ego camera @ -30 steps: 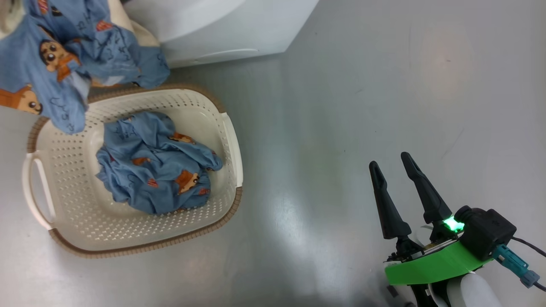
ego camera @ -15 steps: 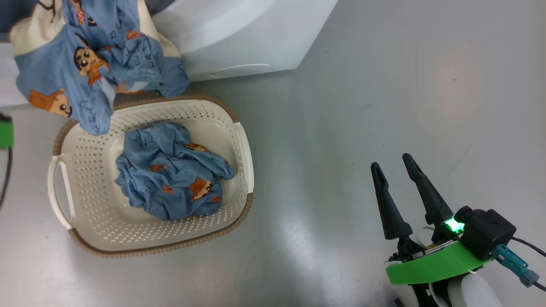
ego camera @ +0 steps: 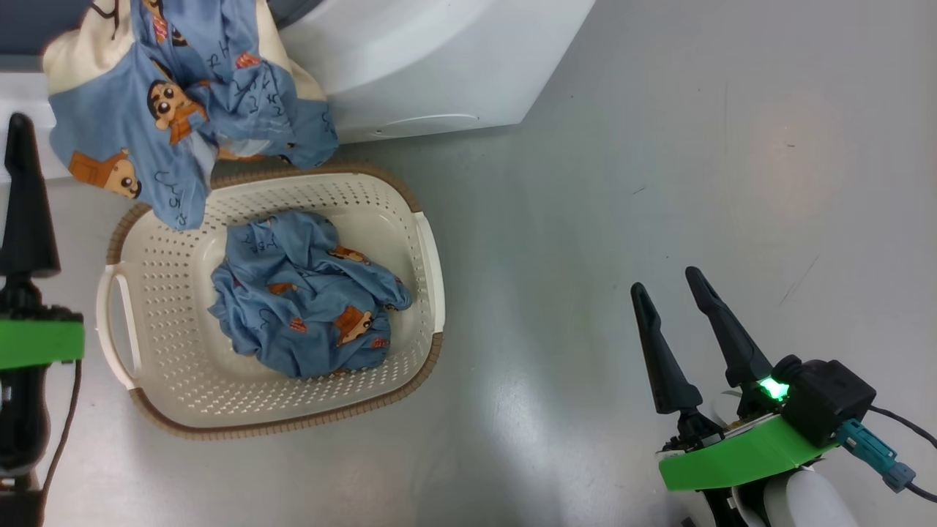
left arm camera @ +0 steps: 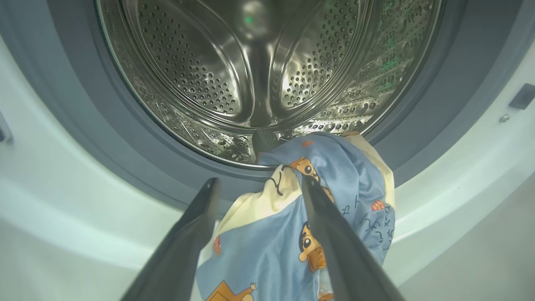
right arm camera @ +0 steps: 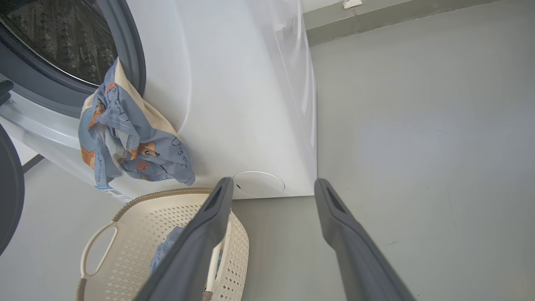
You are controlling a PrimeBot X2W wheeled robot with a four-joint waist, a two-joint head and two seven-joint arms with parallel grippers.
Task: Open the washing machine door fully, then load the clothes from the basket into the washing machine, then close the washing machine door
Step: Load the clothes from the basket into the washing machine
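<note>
the washing machine stands on the grey floor with its opening uncovered. the steel drum shows bare inside. a dark curved slab at the left edge of the right wrist view looks like the door, swung aside.

one blue garment with cartoon figures and a cream patch hangs over the lower lip of the opening – its top just inside the grey rubber ring, the rest drooping down the white front towards the basket. the basket sits on the floor just in front of the machine's base, near the round white flap. a second blue garment lies crumpled in the middle of the basket.

the left gripper points at the opening's lower lip, jaws spread wide and gripping nothing. the hanging garment shows between and behind its fingers, and whether one of them touches the cloth i cannot tell. the right gripper hovers over bare floor, well apart from the basket – jaws open and empty.
</note>
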